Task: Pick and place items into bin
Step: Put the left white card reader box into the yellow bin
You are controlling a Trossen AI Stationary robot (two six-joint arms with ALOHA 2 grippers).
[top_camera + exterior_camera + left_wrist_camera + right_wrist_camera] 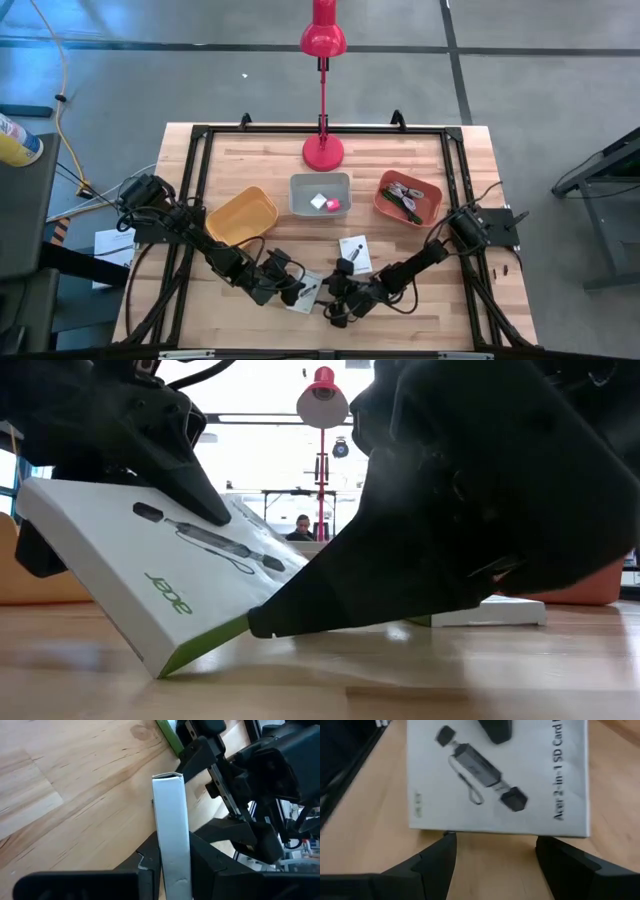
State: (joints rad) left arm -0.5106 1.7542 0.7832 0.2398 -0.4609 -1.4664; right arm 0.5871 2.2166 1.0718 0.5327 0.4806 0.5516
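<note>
Left gripper [172, 865] pinches the tilted white box [150, 580] south of the grey bin [320, 193]; right gripper [492, 855], spread, crowds it; a nudge could twist it loose.

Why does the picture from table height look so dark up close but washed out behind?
Low view: the right gripper looms close, a blurred silhouette against the bright room; the white box is lit. Right wrist view: box print slightly soft.

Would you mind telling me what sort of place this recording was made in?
Probably a robotics lab or workshop. A wooden table with a black frame stands on a bare grey floor, a red desk lamp stands unlit at its back, and three sorting bins sit in a row, the grey bin in the middle.
</note>
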